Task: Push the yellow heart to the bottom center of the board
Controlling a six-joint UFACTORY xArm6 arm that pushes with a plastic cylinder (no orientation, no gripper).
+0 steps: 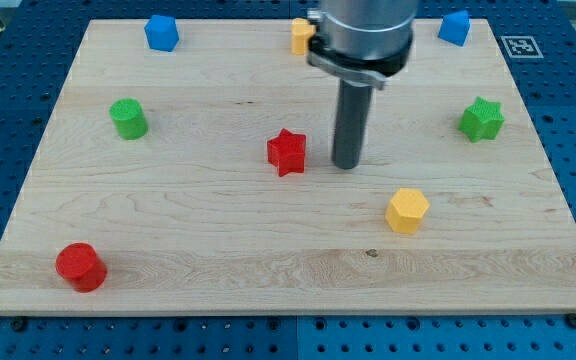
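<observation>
My tip [347,165] rests on the wooden board [218,250] near its middle, just to the right of a red star [286,151] with a small gap between them. A yellow block [301,35] lies at the view's top edge, far above the tip. The arm's body partly hides it, so I cannot make out its shape. A yellow hexagon [407,210] lies below and to the right of the tip.
A blue block [161,32] is at the top left and another blue block [454,27] at the top right. A green cylinder [127,118] is at the left, a green star [481,119] at the right, and a red cylinder [80,267] at the bottom left.
</observation>
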